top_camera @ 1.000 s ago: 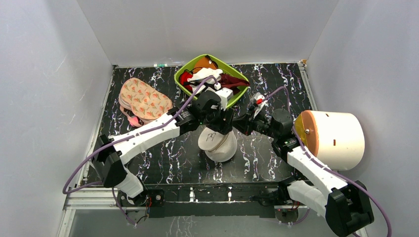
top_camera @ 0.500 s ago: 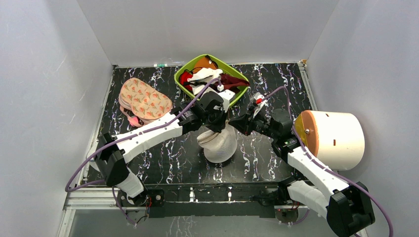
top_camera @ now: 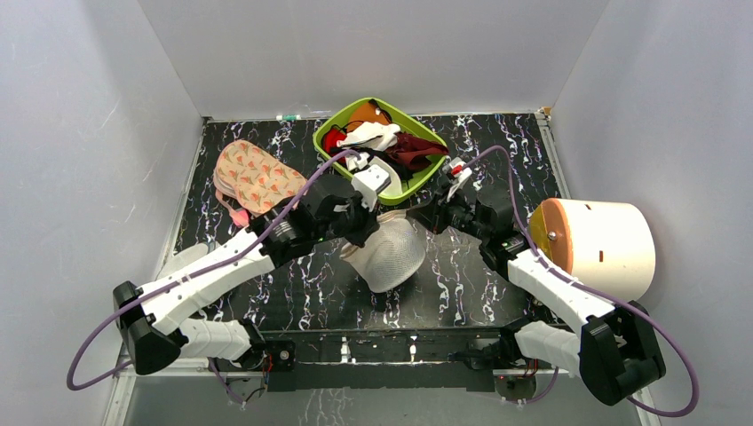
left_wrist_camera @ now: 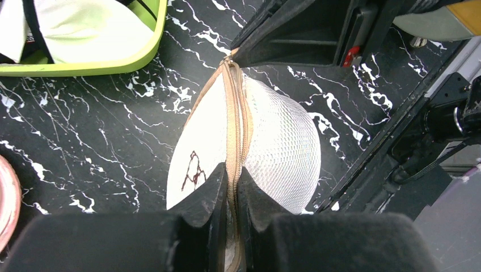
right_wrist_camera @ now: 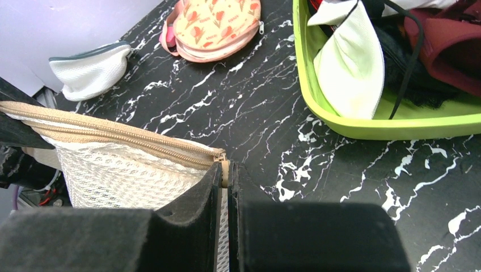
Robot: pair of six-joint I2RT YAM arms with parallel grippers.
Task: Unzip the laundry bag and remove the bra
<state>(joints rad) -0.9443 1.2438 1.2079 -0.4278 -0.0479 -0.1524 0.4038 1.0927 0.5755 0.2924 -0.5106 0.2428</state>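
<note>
The laundry bag [top_camera: 392,254], cream-white mesh with a tan zipper, stands on edge at the table's middle. In the left wrist view the bag [left_wrist_camera: 283,141] shows its zipper seam [left_wrist_camera: 231,113] running up from my fingers, with the dark mark [left_wrist_camera: 192,170] on its smooth lid. My left gripper [left_wrist_camera: 230,181] is shut on the zipped rim at the near end. My right gripper [right_wrist_camera: 225,173] is shut on the zipper pull [right_wrist_camera: 224,164] at the bag's far end; the zipper [right_wrist_camera: 113,133] looks closed along its visible length. No bra shows from the bag.
A green bin [top_camera: 417,182] full of garments stands just behind the grippers. A peach printed case [top_camera: 257,177] lies at the back left. A white mesh pouch [right_wrist_camera: 91,71] lies at the left edge. A big white cylinder [top_camera: 604,248] stands at the right.
My left arm has swung to the left and a little toward the front, turning the bag so its mesh side faces up. My right gripper has shifted slightly toward the bin, still on the bag's far end.
</note>
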